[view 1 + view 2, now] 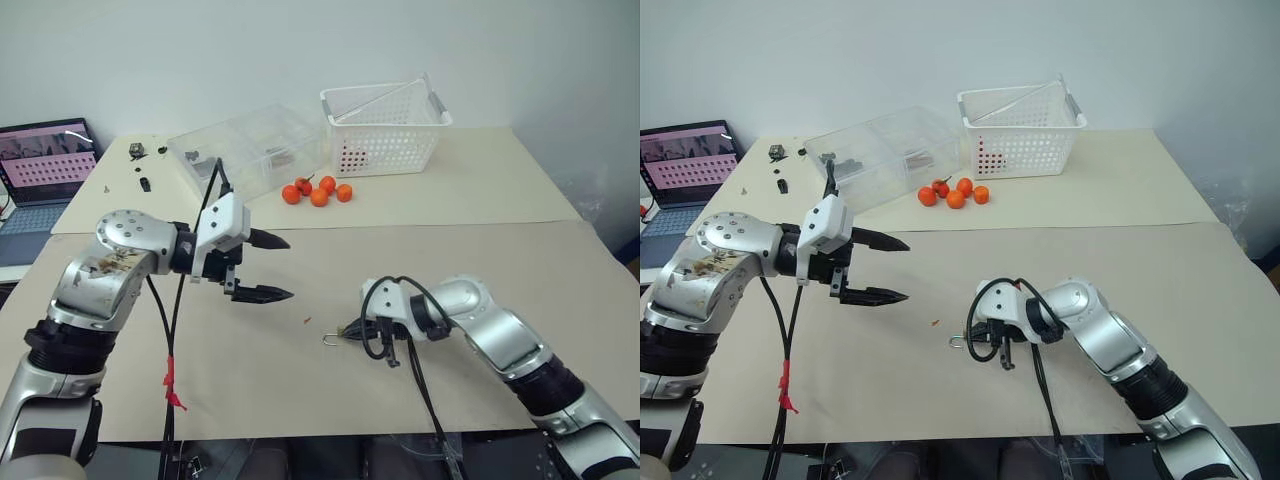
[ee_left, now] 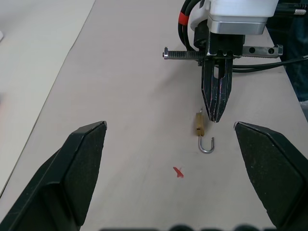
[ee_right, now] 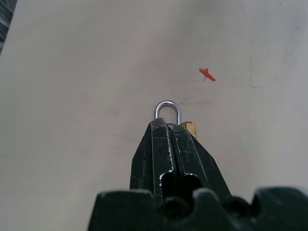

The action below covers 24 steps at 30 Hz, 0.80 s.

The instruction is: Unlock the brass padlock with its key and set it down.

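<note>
A: The right gripper is clenched, its tips down at the brass padlock lying on the table. Whether it pinches anything I cannot tell. The left gripper hovers near, fingers spread wide.

B: So we are at the grasping step?

A: I think so. Next, one gripper must steady the lock while the other turns the key, which I cannot make out.

B: Any writing?

A: None readable.

- Five oranges, just beside the white basket;
- one white basket;
- one clear plastic box;
- one brass padlock;
- one laptop
</note>
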Each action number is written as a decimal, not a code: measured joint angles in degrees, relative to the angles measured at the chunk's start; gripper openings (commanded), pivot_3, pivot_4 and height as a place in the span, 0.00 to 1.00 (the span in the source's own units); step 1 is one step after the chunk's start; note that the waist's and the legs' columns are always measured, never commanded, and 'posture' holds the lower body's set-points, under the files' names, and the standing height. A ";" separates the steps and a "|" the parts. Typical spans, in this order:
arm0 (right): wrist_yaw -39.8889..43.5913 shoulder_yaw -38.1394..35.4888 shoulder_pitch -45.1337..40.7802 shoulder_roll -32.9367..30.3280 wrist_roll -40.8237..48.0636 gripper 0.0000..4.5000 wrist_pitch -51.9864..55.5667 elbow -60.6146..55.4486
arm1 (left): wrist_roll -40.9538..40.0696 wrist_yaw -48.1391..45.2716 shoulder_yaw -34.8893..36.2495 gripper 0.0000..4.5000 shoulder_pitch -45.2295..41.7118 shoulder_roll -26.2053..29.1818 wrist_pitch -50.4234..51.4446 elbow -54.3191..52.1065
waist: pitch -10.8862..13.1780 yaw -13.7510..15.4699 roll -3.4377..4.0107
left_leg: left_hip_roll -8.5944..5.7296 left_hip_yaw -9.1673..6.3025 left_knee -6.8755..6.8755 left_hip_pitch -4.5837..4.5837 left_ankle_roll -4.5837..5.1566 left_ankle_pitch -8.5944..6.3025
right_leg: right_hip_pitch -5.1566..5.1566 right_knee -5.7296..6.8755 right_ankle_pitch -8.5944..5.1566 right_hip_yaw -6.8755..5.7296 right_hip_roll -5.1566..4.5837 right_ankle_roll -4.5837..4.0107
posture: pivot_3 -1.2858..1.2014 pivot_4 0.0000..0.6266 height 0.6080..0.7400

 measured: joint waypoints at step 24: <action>6.60 -7.83 -4.68 -6.77 4.41 0.01 5.54 -2.62 | -0.05 1.81 0.05 1.00 0.35 -0.10 0.65 -0.79 | 0.02 0.13 0.04 | 0.00 -0.03 0.00 -0.02 0.00 0.00 | 0.01 -0.02 0.00 0.00 0.00 0.00 | 0.52 0.24 1.00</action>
